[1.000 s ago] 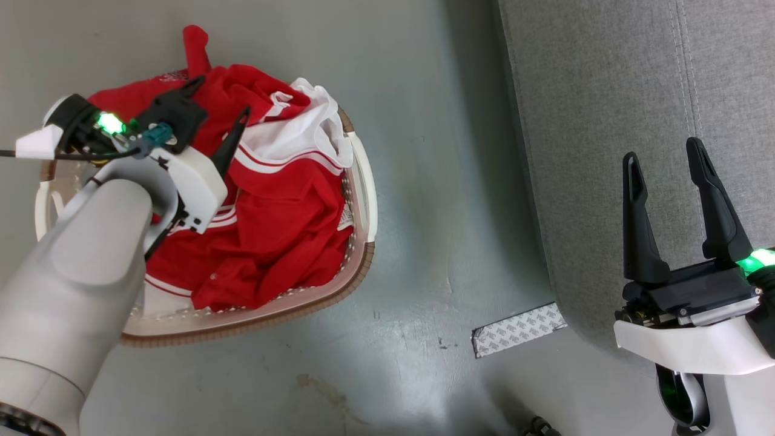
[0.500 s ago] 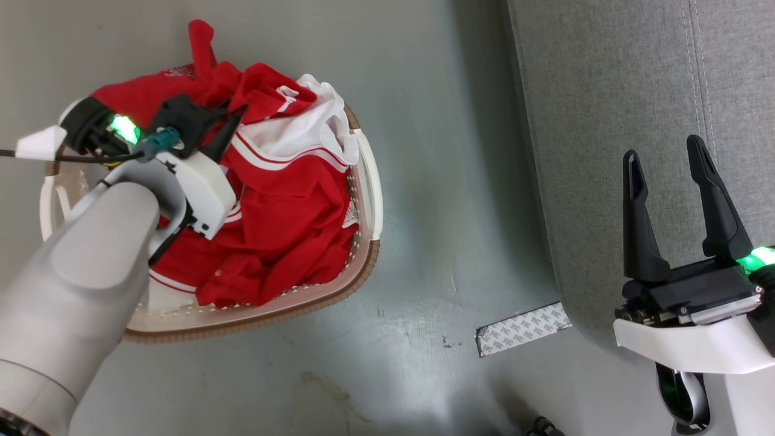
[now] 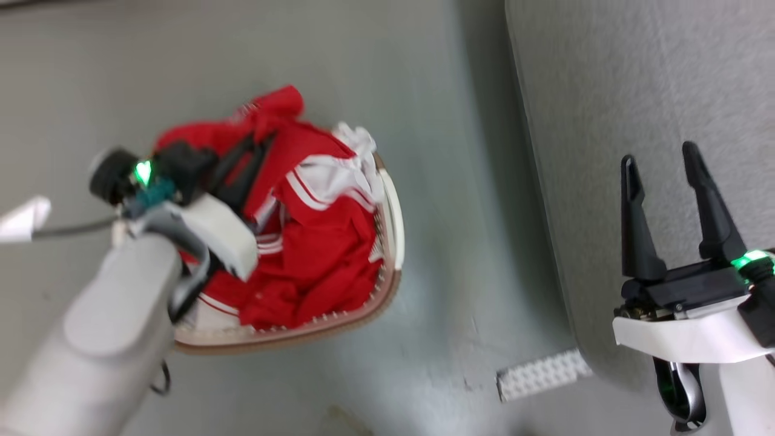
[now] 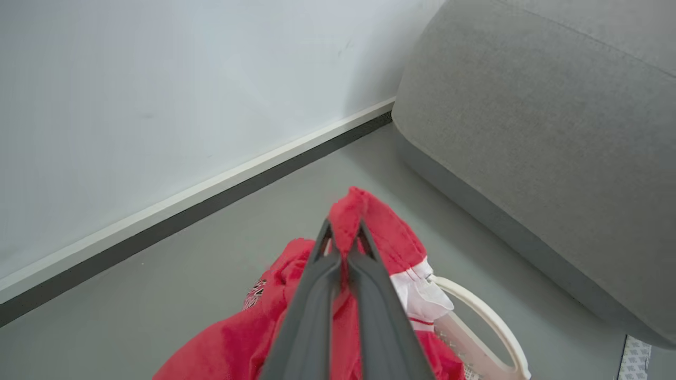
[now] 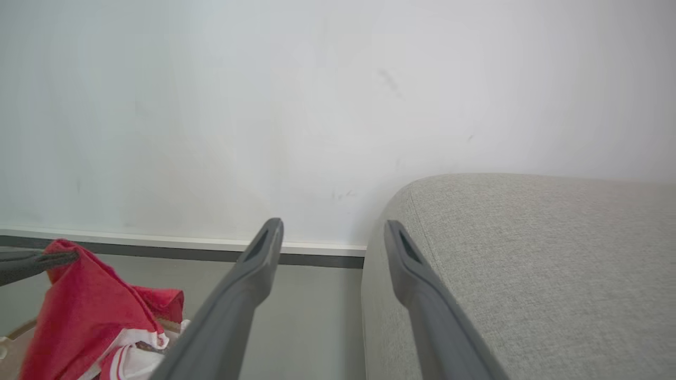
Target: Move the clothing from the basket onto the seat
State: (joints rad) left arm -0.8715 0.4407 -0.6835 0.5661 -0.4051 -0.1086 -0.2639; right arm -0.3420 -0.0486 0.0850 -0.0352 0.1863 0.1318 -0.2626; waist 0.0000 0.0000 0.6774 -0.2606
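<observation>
Red clothing (image 3: 315, 254) with white stripes fills the cream basket (image 3: 393, 212) on the floor at the left of the head view. My left gripper (image 3: 257, 142) is shut on a fold of the red clothing (image 4: 369, 221), which is lifted into a peak above the pile; the pinched fold shows between its fingers (image 4: 327, 274) in the left wrist view. The basket rim (image 4: 491, 322) lies below. My right gripper (image 3: 660, 160) hangs open over the grey seat (image 3: 636, 91), with nothing between its fingers (image 5: 248, 274). The lifted clothing (image 5: 79, 306) appears at the right wrist view's lower left.
A patterned tape strip (image 3: 542, 375) lies on the grey floor (image 3: 454, 290) by the seat's corner. A white wall with a dark baseboard (image 4: 211, 206) stands behind the basket. The seat's rounded side (image 4: 528, 132) rises right of the basket.
My left gripper went from open to shut on the red clothing and has pulled a fold upward. The head camera has shifted and the picture is blurred. The right gripper has risen a little.
</observation>
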